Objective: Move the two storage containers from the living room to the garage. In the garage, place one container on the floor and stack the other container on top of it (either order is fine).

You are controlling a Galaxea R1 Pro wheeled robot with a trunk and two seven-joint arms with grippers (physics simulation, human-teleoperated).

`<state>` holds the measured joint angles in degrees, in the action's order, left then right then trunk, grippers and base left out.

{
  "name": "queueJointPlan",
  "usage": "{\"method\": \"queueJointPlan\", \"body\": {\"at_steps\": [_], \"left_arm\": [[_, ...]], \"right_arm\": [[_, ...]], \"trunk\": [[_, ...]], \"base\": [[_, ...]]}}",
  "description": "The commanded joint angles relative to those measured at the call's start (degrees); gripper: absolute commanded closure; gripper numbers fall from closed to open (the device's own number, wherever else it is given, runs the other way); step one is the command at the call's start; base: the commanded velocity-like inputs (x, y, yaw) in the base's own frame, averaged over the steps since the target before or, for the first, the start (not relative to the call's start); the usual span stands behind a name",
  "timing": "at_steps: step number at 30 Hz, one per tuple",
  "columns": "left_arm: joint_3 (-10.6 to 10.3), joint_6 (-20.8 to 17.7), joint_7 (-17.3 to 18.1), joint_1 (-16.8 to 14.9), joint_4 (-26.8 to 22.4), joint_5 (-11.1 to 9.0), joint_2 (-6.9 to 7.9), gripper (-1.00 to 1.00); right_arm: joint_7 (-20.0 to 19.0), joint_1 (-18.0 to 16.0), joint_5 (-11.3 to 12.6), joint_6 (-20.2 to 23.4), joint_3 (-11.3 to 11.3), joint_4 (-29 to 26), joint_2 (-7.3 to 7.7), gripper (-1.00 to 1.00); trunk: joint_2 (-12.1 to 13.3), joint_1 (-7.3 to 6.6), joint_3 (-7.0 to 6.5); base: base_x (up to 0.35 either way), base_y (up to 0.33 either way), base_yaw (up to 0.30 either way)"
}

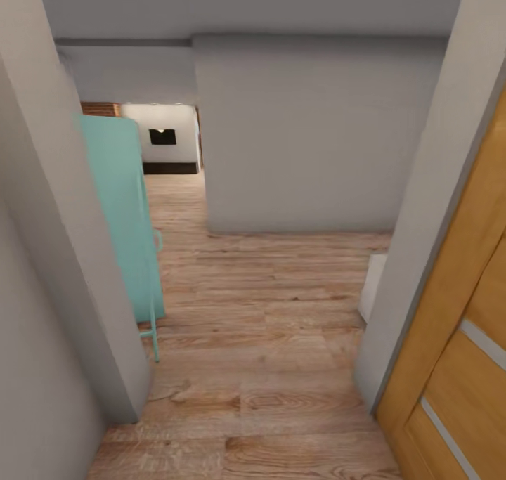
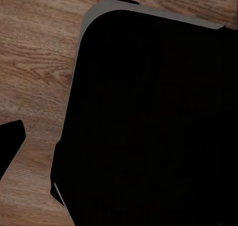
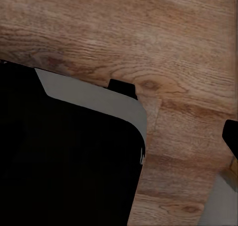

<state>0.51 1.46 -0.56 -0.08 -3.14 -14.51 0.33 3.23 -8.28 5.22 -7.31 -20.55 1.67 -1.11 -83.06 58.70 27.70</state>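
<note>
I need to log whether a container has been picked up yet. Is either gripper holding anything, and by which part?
It cannot be told: the wrist views show the wood plank floor and the robot's dark base, no container.

matt wood-grain plank floor [image 1: 281,311], smooth honey-wood door [image 1: 457,367]
</note>
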Motion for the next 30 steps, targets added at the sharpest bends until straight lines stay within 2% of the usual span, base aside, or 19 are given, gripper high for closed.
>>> {"method": "queueJointPlan", "body": {"at_steps": [1,3,6,10,13,17,23,30], "left_arm": [[0.0,0.1,-0.1,0.0,0.0,-0.4,0.0,-1.0],[0.0,0.1,0.0,0.0,0.0,-1.0,0.01,-1.0],[0.0,0.1,0.0,0.0,0.0,-1.8,-0.03,-1.0],[0.0,0.1,0.0,0.0,0.0,-2.0,-0.07,-1.0],[-0.1,0.1,0.0,0.0,0.0,-2.0,-0.07,-1.0],[-0.1,0.1,0.0,0.0,0.0,-2.0,-0.07,-1.0],[-0.1,0.1,0.0,0.0,0.0,-2.0,-0.07,-1.0],[-0.1,0.1,0.0,0.0,0.0,-2.0,-0.07,-1.0]], "right_arm": [[0.1,-0.1,0.6,-0.4,-0.5,0.2,0.0,-1.0],[-0.1,-0.1,0.7,-0.4,-0.4,0.2,0.03,-1.0],[-0.1,-0.1,2.5,-1.6,0.4,0.3,0.08,-1.0],[-0.4,0.0,10.4,-1.8,1.1,0.3,0.41,-1.0],[-0.5,0.0,11.6,-1.7,1.0,0.2,0.47,-1.0],[-0.6,0.0,11.3,-1.7,0.9,0.2,0.48,-1.0],[-0.6,0.0,9.0,-1.8,0.9,0.2,0.46,-1.0],[-0.6,-0.1,8.7,-1.9,0.9,0.2,0.49,-1.0]], "trunk": [[0.0,0.03,0.05],[0.0,0.03,0.05],[0.0,0.03,0.05],[0.0,0.03,0.05],[0.0,0.03,0.05],[0.0,0.03,0.05],[0.0,0.03,0.05],[0.0,0.03,0.05]], "base": [[0.324,0.0,0.0],[0.324,0.0,0.0],[0.323,0.0,0.0],[0.323,0.0,0.0],[0.323,0.0,0.0],[0.324,0.0,0.0],[0.324,0.0,0.0],[0.323,0.0,0.15]]}}
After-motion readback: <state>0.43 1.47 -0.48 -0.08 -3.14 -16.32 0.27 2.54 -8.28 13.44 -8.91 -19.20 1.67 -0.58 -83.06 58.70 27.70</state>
